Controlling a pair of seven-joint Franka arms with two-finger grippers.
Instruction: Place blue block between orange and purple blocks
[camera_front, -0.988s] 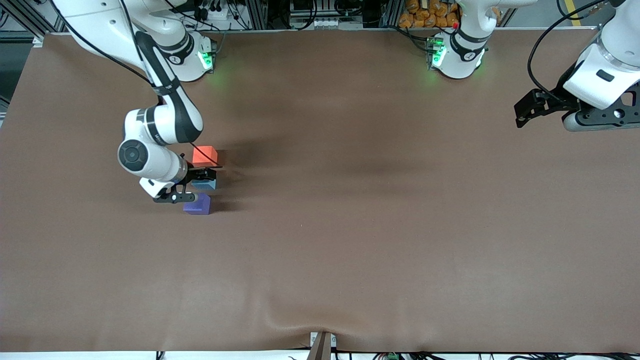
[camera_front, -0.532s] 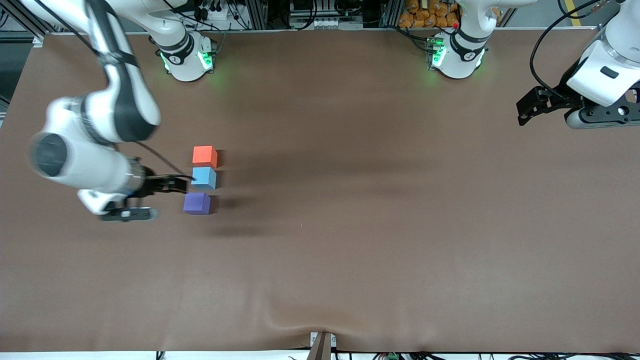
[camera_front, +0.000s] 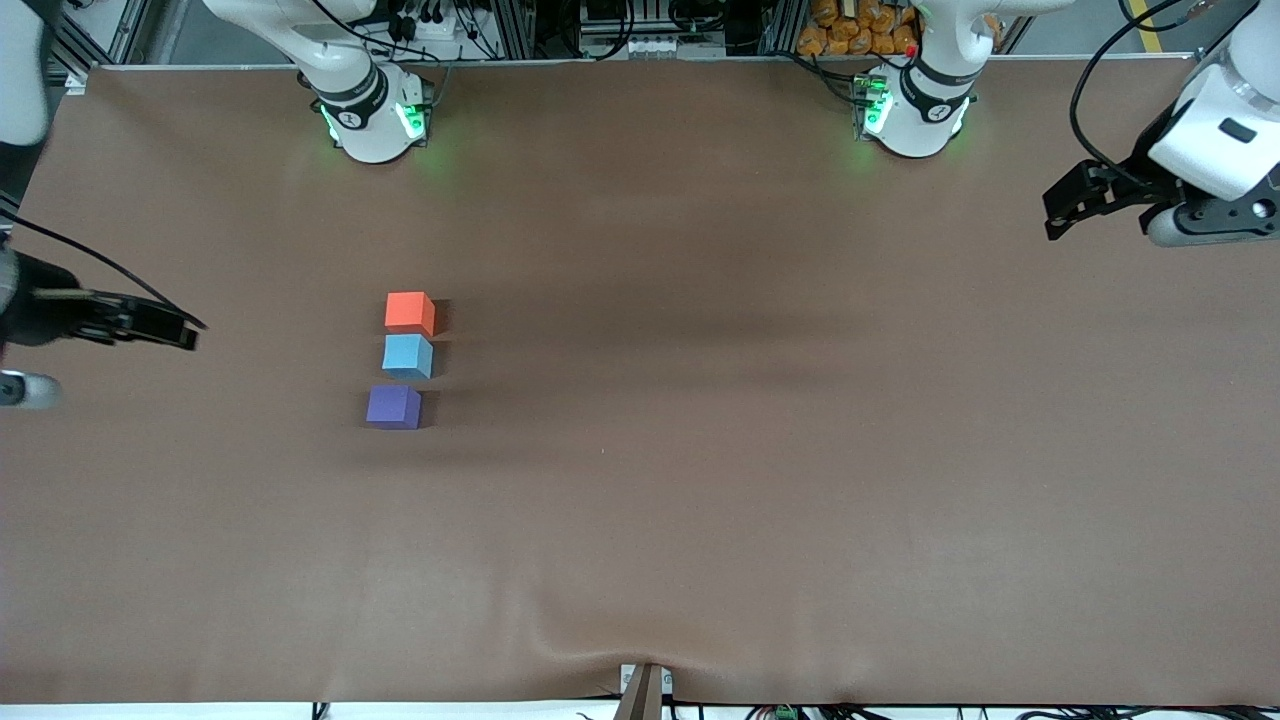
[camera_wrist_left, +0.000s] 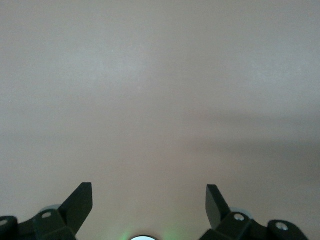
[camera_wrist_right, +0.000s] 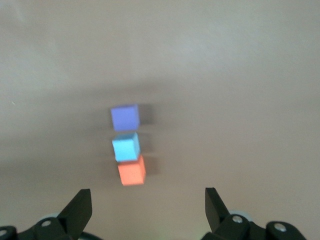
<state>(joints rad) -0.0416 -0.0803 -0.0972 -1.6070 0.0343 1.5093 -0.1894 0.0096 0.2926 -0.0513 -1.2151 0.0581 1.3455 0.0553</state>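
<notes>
Blue block (camera_front: 407, 356) sits on the table between the orange block (camera_front: 409, 311) and the purple block (camera_front: 393, 407), so placement looks done. Right gripper (camera_front: 150, 325) hangs over the right arm's end of the table, fingers wide, empty. Left gripper (camera_front: 1068, 205) waits over its own end, also spread, empty; I'd guess nothing remains but parking the arms.

A robotics lab: two arm bases (camera_front: 368, 118) bolted to a brown-covered table (camera_front: 700, 450), with aluminium framing (camera_front: 520, 25) and cable bundles (camera_front: 430, 20) along its edge.
</notes>
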